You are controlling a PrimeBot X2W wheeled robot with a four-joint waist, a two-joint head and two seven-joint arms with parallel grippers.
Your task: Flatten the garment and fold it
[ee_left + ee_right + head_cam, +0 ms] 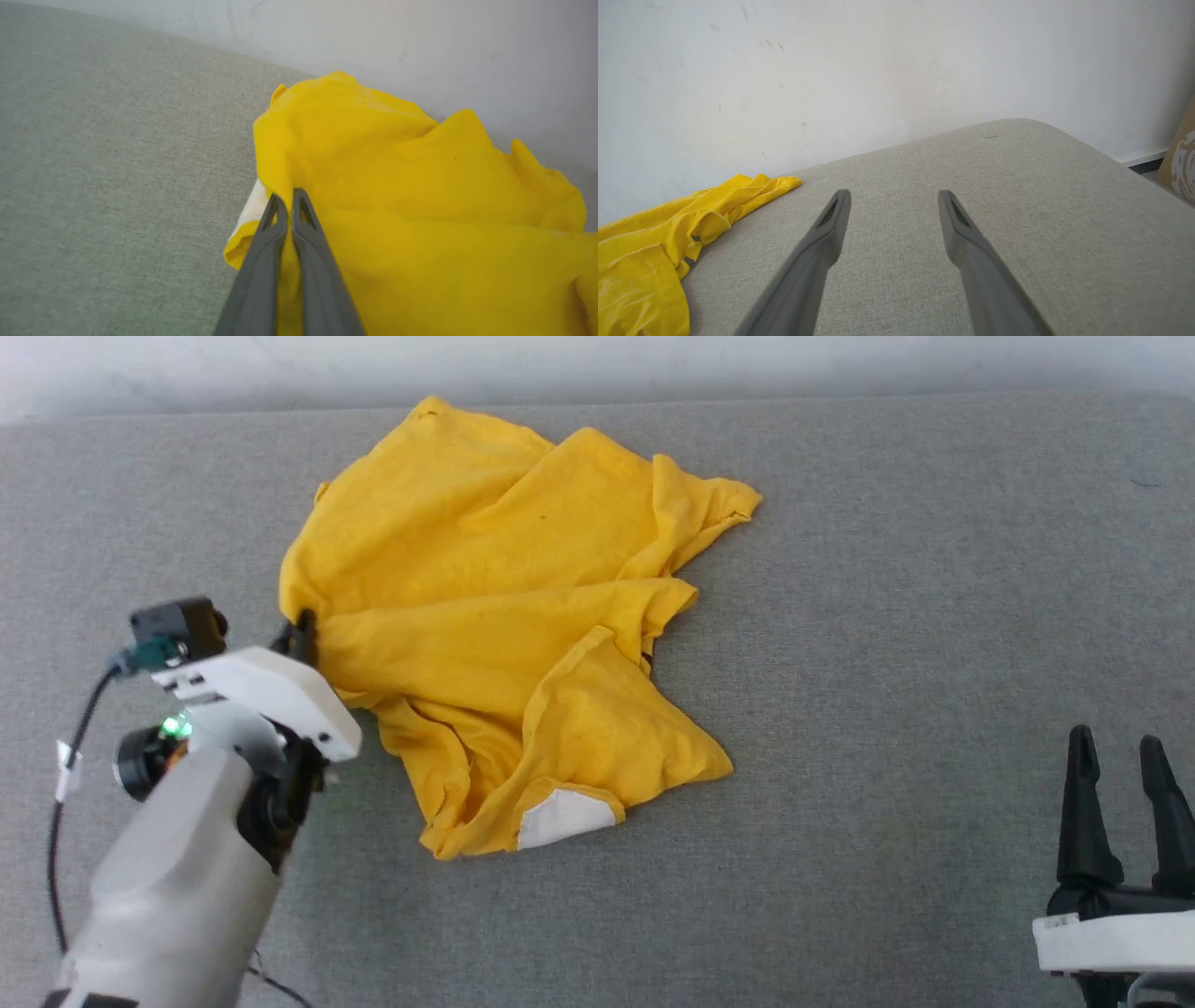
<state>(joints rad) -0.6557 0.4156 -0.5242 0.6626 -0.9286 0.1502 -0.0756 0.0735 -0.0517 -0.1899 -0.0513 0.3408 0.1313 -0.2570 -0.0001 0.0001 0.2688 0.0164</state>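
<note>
One shirt (504, 607) is lying crumpled, tabletop (887, 616) centre-left; left pincer (301, 633) is clenching its left edge, right pincer (1120, 756) is idling released. Flattening is beginning, probably calling for a second grip.

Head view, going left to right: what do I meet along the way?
In order: left claw → yellow T-shirt, crumpled, its left edge pinched by that claw → bare stretch of grey cushion → right claw, open, at the lower right.
</note>
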